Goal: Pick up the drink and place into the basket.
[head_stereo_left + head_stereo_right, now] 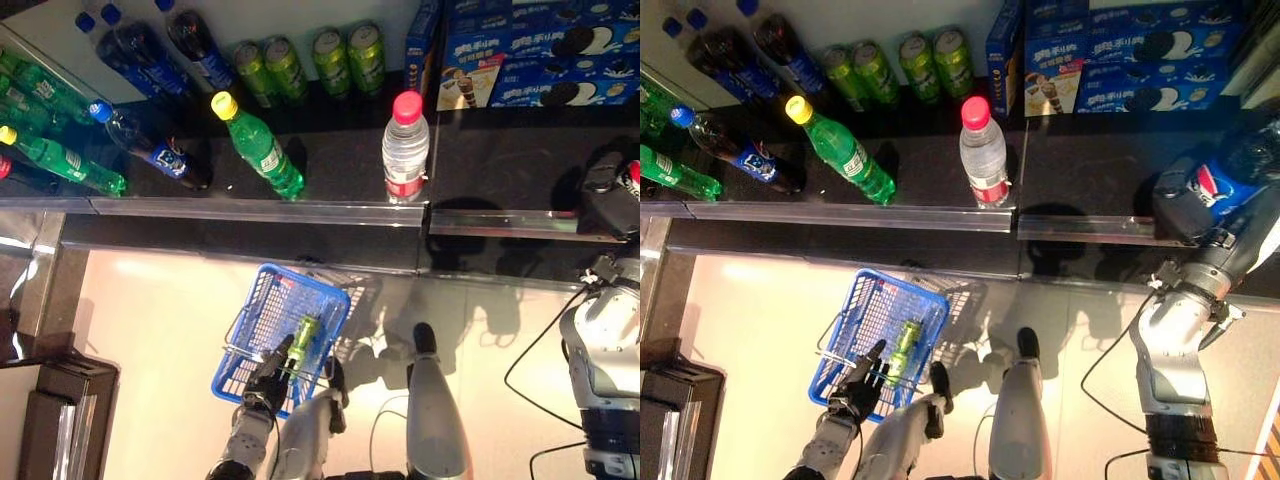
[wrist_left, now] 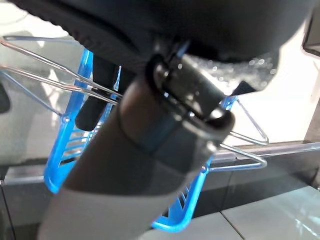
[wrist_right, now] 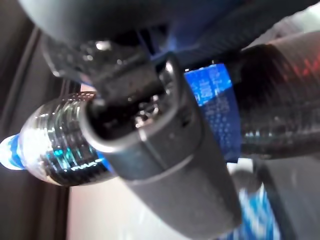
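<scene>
My left hand (image 1: 266,383) is shut on the thin wire handles (image 2: 50,75) of the blue basket (image 1: 248,318) and holds it low, in front of the shelf. A green can (image 1: 304,336) lies inside the basket. My right hand (image 1: 1185,205) is at the right end of the dark shelf. Its fingers and thumb (image 3: 165,165) are curled round a dark cola bottle with a blue label (image 1: 1222,183). The bottle also shows in the right wrist view (image 3: 60,145), lying across the hand.
On the dark shelf (image 1: 260,210) stand a water bottle with a pink cap (image 1: 405,150), a green bottle with a yellow cap (image 1: 258,145), green cans (image 1: 310,62), dark cola bottles (image 1: 150,50) and blue cookie boxes (image 1: 540,50). A dark box (image 1: 50,410) sits at the lower left.
</scene>
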You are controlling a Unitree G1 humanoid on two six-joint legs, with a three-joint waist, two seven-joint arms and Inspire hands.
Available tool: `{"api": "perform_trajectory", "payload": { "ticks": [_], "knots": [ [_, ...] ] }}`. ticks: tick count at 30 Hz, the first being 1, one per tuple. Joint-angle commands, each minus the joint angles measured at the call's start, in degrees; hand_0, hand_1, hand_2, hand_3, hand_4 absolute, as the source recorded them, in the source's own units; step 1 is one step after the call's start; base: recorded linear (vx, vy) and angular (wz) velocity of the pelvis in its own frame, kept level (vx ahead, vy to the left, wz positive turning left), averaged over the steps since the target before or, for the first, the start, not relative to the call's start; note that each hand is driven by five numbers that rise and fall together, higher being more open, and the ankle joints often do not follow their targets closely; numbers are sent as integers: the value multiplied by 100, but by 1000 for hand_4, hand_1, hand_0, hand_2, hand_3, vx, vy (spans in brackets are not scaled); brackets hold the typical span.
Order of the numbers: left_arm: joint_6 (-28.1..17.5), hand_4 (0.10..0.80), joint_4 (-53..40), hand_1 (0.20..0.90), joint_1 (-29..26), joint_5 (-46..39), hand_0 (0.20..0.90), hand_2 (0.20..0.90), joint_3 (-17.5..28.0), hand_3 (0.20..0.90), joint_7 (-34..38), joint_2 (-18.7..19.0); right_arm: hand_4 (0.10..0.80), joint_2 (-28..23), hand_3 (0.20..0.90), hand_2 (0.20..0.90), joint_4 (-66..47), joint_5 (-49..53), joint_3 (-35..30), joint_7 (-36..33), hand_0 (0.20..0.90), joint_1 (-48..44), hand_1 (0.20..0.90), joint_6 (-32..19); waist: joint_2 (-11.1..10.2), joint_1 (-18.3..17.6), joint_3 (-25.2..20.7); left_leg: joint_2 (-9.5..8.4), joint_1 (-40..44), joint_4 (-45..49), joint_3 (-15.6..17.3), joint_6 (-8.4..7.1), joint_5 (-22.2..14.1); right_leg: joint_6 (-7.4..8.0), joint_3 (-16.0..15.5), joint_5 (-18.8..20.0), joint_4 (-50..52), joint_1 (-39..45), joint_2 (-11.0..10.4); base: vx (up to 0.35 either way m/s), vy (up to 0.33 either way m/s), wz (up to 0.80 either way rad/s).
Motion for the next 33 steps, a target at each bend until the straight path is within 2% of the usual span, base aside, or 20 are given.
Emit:
{"api": "perform_trajectory", "payload": {
  "ticks": [1, 8, 10, 11, 14, 23, 26, 33],
  "knots": [
    [-806, 100, -773, 300, 596, -114, 300, 300, 482, 200, -453, 668, 100, 49, 200, 300, -1332, -107, -159, 500, 300, -393, 300, -1339, -562, -19, -884, 91, -350, 907, 29, 99, 353, -620, -321, -353, -328, 820, 186, 45, 8, 0],
    [-891, 100, -991, 300, 713, 38, 300, 300, 511, 200, -456, 691, 100, 280, 200, 300, -1730, 726, 143, 1707, 300, -69, 300, -1367, -737, 62, -1232, 115, 58, 656, 63, 125, 253, -539, -321, -294, -682, 1336, 193, 86, 6, 2],
    [-890, 100, -1003, 300, 725, 51, 300, 300, 511, 200, -456, 691, 100, 291, 200, 300, -1747, 762, 158, 1760, 300, -54, 300, -1359, -740, 68, -1246, 114, 75, 648, 62, 125, 252, -538, -323, -294, -696, 1362, 193, 74, 11, 3],
    [-947, 100, -1142, 300, 782, 91, 300, 300, 477, 200, -504, 695, 100, 384, 200, 300, -1887, 1093, 382, 2414, 300, 10, 300, -1352, -765, 141, -1358, 112, 165, 624, 55, 129, 236, -534, -359, -305, -770, 1520, 180, 119, 22, 2],
    [-976, 100, -1331, 300, 830, 132, 300, 300, 421, 200, -536, 734, 100, 453, 200, 300, -2008, 1304, 623, 2920, 300, -6, 300, -1349, -787, 222, -1430, 108, 229, 619, 14, 124, 239, -536, -398, -310, -818, 1652, 176, 82, 13, 3],
    [-932, 100, -2171, 300, 1009, 225, 300, 300, 171, 200, -465, 884, 100, 782, 200, 300, -2222, 2061, 1451, 4178, 300, -17, 300, -733, -867, 484, -1636, 97, 398, 536, -110, 124, 266, -535, -582, -301, -911, 1940, 141, 46, 7, 11],
    [-796, 100, -2530, 300, 1064, 277, 300, 300, 48, 200, -524, 963, 100, 904, 200, 300, -2292, 2132, 1855, 4489, 300, -71, 300, -541, -897, 619, -1655, 75, 427, 510, -191, 135, 282, -545, -664, -309, -931, 2042, 134, 9, 7, 16],
    [-707, 100, -3042, 300, 1189, 363, 300, 300, -208, 200, -662, 1049, 100, 1014, 200, 300, -2388, 2096, 2377, 4690, 300, -269, 300, -484, -911, 856, -1658, 5, 436, 386, -380, 153, 314, -552, -812, -307, -969, 2144, 122, -18, 18, 18]
  ]
}}
